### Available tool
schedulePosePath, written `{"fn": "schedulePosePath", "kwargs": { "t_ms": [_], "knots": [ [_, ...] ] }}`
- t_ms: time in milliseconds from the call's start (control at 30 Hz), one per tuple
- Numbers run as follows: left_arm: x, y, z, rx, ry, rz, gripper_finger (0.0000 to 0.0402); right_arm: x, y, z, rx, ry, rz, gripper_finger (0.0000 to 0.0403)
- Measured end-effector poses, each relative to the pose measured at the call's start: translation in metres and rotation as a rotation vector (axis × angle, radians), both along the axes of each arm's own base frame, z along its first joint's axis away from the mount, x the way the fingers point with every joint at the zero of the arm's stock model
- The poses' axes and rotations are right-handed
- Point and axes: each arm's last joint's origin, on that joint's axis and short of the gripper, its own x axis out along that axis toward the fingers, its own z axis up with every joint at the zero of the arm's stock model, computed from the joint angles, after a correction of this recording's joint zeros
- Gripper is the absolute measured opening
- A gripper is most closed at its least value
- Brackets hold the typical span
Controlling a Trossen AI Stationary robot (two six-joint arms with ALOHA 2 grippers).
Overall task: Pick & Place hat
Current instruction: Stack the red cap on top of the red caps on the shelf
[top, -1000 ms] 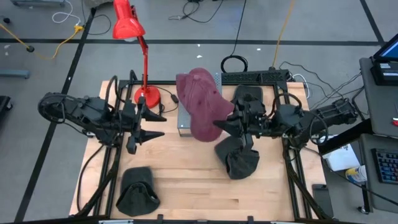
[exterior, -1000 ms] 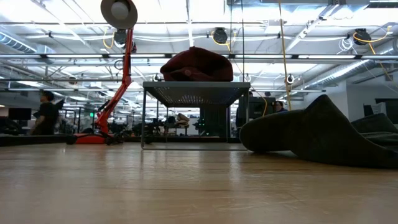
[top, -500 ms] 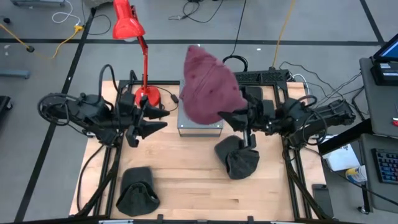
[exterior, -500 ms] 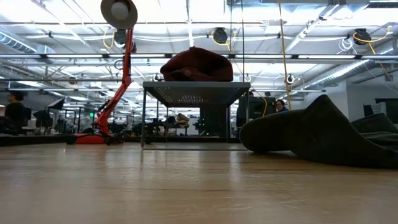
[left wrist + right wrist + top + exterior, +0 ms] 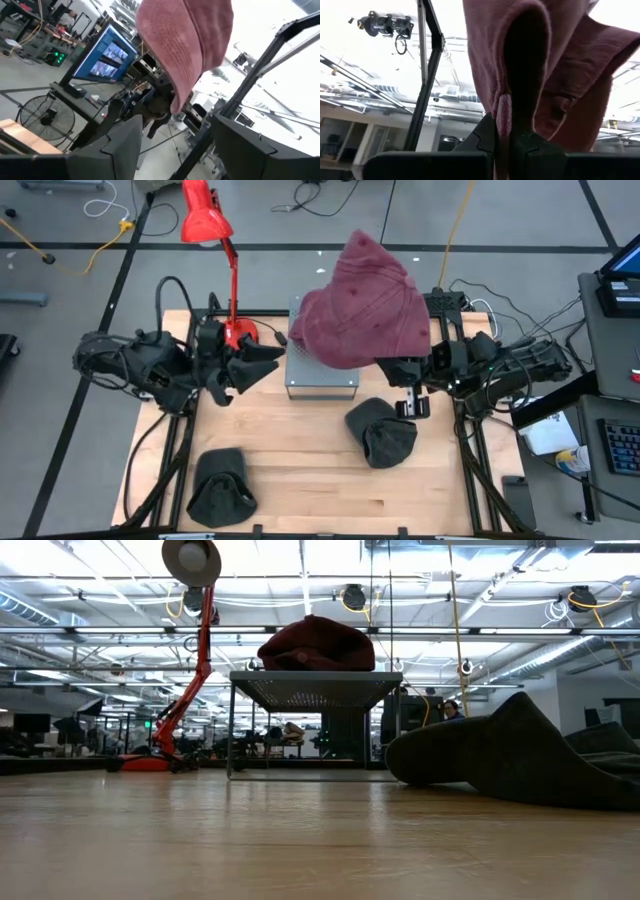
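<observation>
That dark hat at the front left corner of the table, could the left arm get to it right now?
Probably yes. The left gripper is open and holds nothing, and the dark hat lies alone on bare wooden table, nothing between them.

The floppy maroon cloth hat (image 5: 362,305) looks matt and finely woven. The pale wooden desk (image 5: 300,480) is smooth, with a slight sheen.

Maroon hat (image 5: 362,304) held aloft, above the right gripper
</observation>
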Motion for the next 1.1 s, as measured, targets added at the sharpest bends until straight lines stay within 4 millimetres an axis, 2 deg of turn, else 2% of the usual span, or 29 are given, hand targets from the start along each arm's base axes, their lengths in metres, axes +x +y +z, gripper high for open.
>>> {"fn": "schedulePosePath", "kwargs": {
  "t_ms": [300,600,933,1100],
  "knots": [
    [0.028,0.005,-0.004,0.000,-0.097,-0.009,0.0244,0.004,-0.005,-0.003,-0.002,0.037,0.019,0.0009],
    [0.050,0.009,-0.013,-0.015,-0.123,-0.017,0.0244,0.007,-0.008,-0.005,-0.009,0.071,0.005,0.0009],
    [0.050,0.009,-0.012,-0.018,-0.144,-0.058,0.0242,0.010,-0.007,-0.009,-0.019,0.126,0.003,0.0009],
    [0.050,0.007,-0.012,-0.012,-0.147,-0.099,0.0205,0.011,-0.007,-0.010,-0.022,0.137,0.005,0.0009]
  ]
}}
